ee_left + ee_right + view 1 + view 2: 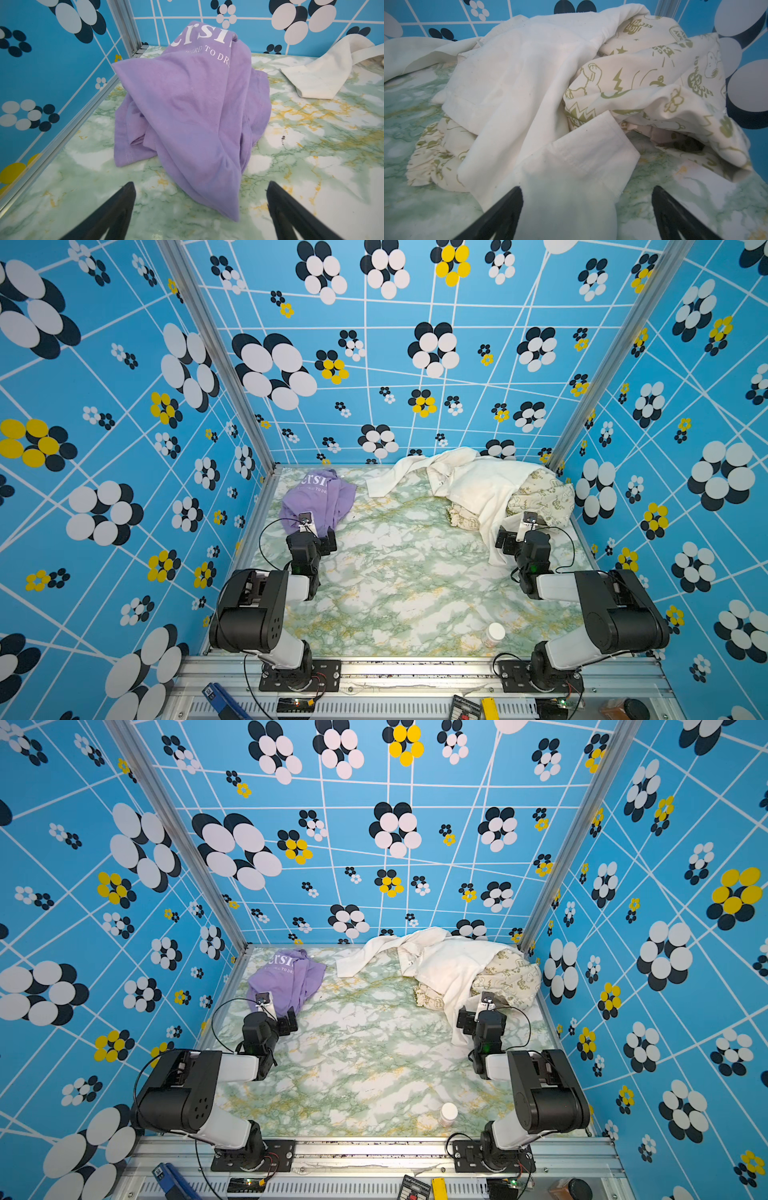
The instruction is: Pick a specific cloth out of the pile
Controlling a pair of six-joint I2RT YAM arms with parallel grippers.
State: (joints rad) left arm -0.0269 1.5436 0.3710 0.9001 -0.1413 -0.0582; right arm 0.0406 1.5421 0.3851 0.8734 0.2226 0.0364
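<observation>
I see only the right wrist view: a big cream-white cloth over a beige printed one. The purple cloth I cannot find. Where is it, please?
Observer: The lavender-purple cloth with white lettering lies alone by the far left corner of the green marble-patterned table, apart from the cream-white cloth.
Operator: Does the left claw hold it?
Observer: No. The left claw is open and empty, facing the cloth's near edge.
Operator: Is anything else on the table?
Observer: A small white-capped bottle rests near the front edge, on the right arm's side.
</observation>
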